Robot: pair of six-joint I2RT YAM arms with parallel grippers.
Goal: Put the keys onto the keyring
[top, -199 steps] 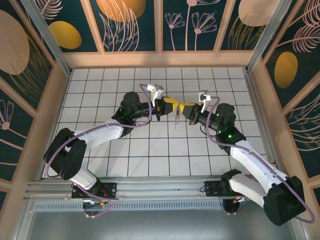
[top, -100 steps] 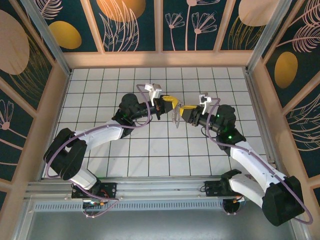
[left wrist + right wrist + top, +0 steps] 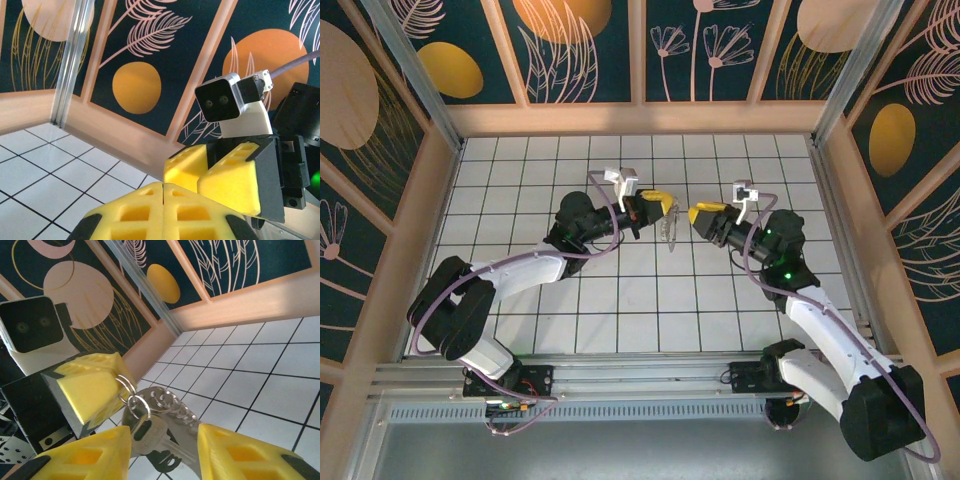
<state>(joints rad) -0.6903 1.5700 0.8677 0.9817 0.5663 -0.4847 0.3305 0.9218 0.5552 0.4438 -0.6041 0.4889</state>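
**Ring pinched in my left, right jaws parted beside it**

The keyring [image 3: 126, 386] sits clamped at the tip of my left gripper [image 3: 663, 206], whose yellow pads are pressed flat together with no gap between them. The ring pokes out past the pad tips, and the rest dangles beneath: a smaller ring, a short run of small silvery loops [image 3: 172, 402], and a grey metal plate hanging lowest, with a key in front of it, blade pointing down and away from the pads. The bundle is lifted off the tiled floor [image 3: 250, 370] and touches only my left pads.

My right gripper [image 3: 701, 214] faces the left one, tip towards tip, just beside the hanging bundle but apart from it. Its jaws stand partly open and hold nothing. From my right wrist, the two yellow fingers [image 3: 90, 455] frame the key on either side, with the key further out than the fingertips, beyond the gap between them. From above, the bundle hangs just below and ahead of my left fingertips, between my two grippers and nearer the left.
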